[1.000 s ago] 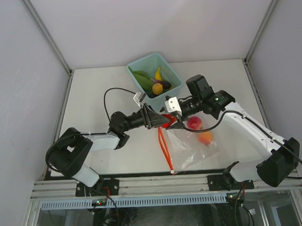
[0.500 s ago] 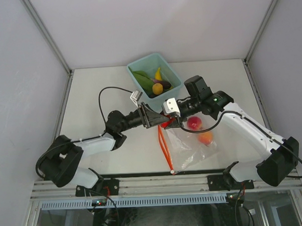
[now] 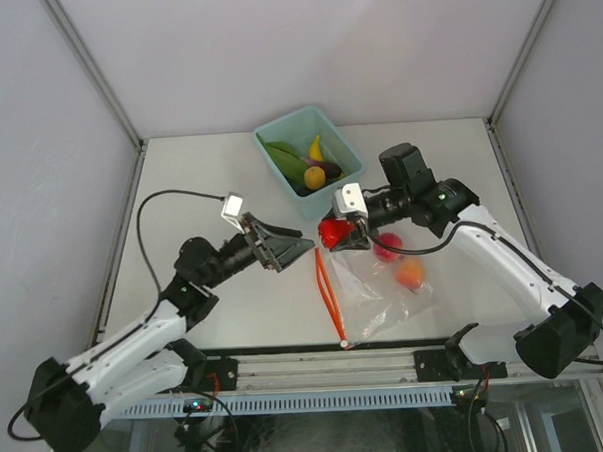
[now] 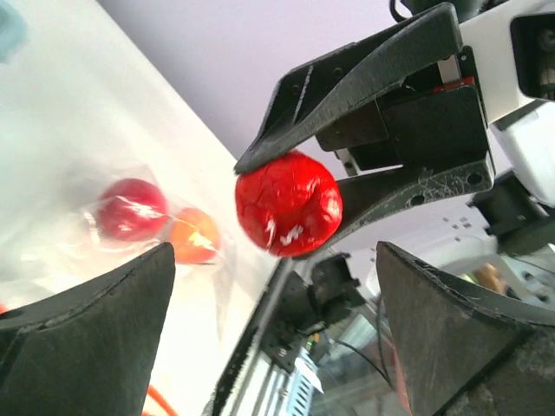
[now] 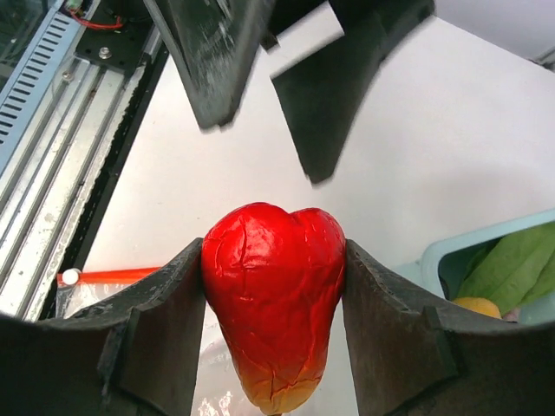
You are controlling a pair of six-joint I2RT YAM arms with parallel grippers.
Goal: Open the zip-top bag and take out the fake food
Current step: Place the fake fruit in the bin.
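Between the black fingers of my right gripper (image 3: 335,234) sits a glossy, crackled, heart-shaped red fruit (image 5: 273,295), clamped firmly near the crinkly clear bag (image 3: 375,295), where a round apple (image 3: 387,246) and peach (image 3: 411,273) lie inside. My left gripper (image 3: 295,252) gapes wide and empty.

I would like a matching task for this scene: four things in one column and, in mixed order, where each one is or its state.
Things:
1. red fruit
2. left gripper
3. orange peach
4. yellow piece

Places or states:
A. inside the zip-top bag
B. in the teal bin
C. open, holding nothing
D. clamped in the right gripper

Pairs: 1-D, 2-C, 3-A, 4-B
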